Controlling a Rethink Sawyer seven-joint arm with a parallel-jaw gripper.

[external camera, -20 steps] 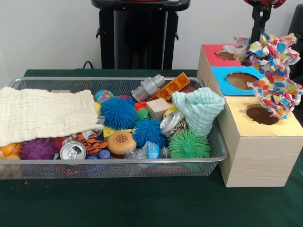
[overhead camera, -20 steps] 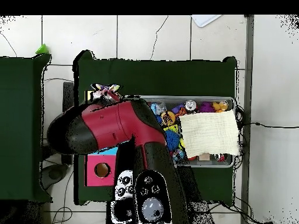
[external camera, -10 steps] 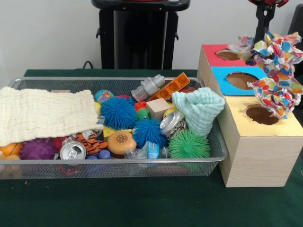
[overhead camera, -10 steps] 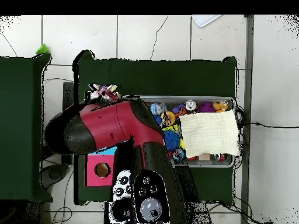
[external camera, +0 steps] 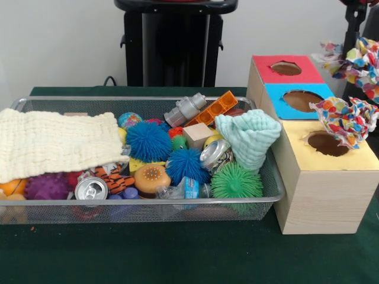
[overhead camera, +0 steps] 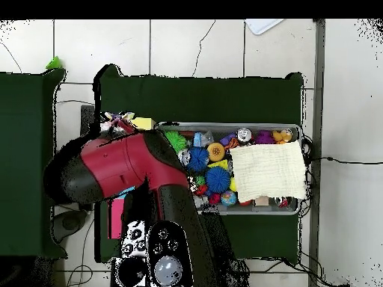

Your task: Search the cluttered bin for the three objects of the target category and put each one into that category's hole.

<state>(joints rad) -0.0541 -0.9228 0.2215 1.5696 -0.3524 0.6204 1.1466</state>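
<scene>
The gripper (external camera: 355, 18) pinches the colourful dotted cloth (external camera: 350, 89), which hangs below it, right of the box's yellow hole (external camera: 327, 144).

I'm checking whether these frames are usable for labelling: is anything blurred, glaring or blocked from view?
Front view: even, soft light, no strong glare; the wire bin and its clutter are sharp, while the confetti-patterned cloth runs off the right edge, so the gripper is barely seen. Overhead view: the red arm hides most of the wooden box and the bin's left end.
</scene>
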